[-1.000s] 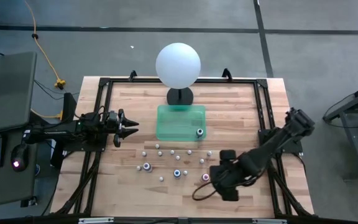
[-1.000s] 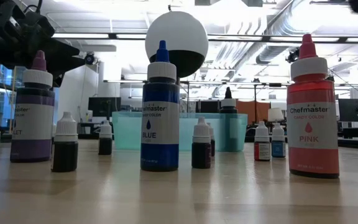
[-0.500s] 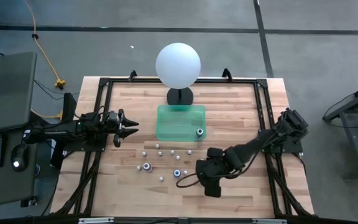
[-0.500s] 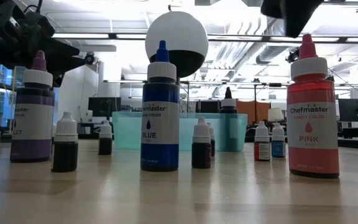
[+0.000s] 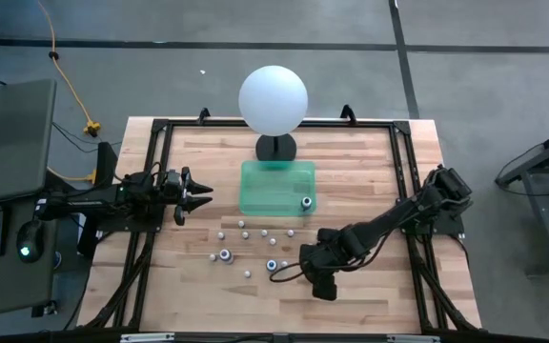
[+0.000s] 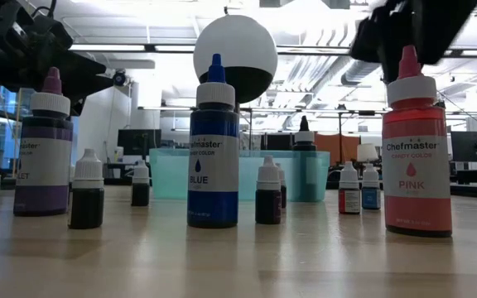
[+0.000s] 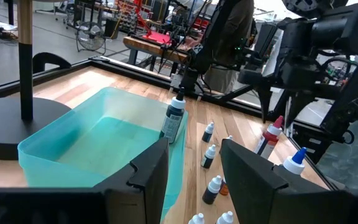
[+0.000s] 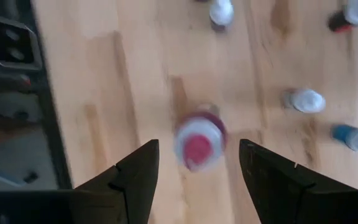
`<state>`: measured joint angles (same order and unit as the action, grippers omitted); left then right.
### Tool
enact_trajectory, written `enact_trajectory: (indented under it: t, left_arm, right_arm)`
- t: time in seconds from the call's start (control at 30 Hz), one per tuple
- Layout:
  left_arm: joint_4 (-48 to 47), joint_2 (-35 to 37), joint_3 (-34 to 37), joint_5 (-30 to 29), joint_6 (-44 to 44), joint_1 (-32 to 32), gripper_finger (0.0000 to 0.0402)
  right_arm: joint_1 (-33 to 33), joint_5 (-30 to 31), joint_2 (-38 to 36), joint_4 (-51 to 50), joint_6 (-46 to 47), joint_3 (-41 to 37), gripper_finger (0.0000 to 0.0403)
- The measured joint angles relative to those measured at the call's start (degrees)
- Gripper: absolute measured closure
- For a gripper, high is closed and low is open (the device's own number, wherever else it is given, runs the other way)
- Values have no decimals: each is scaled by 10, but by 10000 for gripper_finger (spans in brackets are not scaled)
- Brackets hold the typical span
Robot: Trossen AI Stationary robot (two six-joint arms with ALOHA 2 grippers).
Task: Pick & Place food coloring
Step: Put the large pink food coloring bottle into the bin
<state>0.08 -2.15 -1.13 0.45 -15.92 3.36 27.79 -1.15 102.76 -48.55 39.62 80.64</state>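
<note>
- Right gripper (image 8: 197, 163) hangs directly above the pink bottle (image 8: 199, 144), fingers spread wide either side of its cap, gripping nothing.
- Pink bottle stands upright on the table (image 5: 370, 171), near the blue bottle (image 5: 272, 266).
- Left gripper (image 5: 201, 193) waits beside the green tray (image 5: 255, 181), jaws partly apart, empty.

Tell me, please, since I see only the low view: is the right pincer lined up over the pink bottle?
Observer: Yes. In its wrist view the pink bottle sits centred between the open fingers of the right pincer, with a gap on each side.
Operator: Where is the left pincer?
Observer: The left pincer hangs open and empty at the table's left side, apart from the bottles.
Operator: Is anything in the teal bin?
Observer: A lone bottle stands inside the teal bin, in one corner.
</note>
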Motion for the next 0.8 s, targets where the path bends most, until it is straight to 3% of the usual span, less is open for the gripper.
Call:
enact_trajectory:
  t: [0.8]
  left_arm:
    - [0, 0, 0, 0, 0, 0, 255]
  right_arm:
    - [3, -7, 17, 23, -11, -2, 193]
